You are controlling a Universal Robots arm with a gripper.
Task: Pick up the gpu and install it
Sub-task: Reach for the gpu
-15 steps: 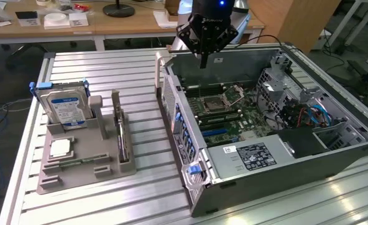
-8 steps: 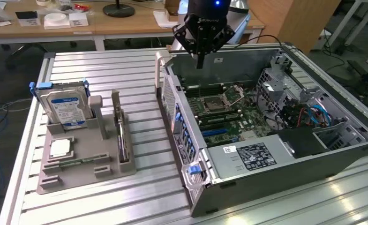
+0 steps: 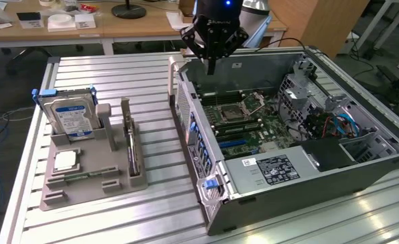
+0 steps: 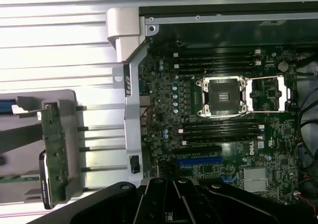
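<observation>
The black gripper (image 3: 211, 67) hangs above the inside of the open grey metal computer case (image 3: 216, 218), its fingers seemingly pressed together on nothing. The gpu (image 3: 132, 152), a thin green circuit card, stands on edge in the grey plastic holder (image 3: 84, 185), well apart from the gripper, near the silver blue-labelled hard drive (image 3: 70, 117).
</observation>
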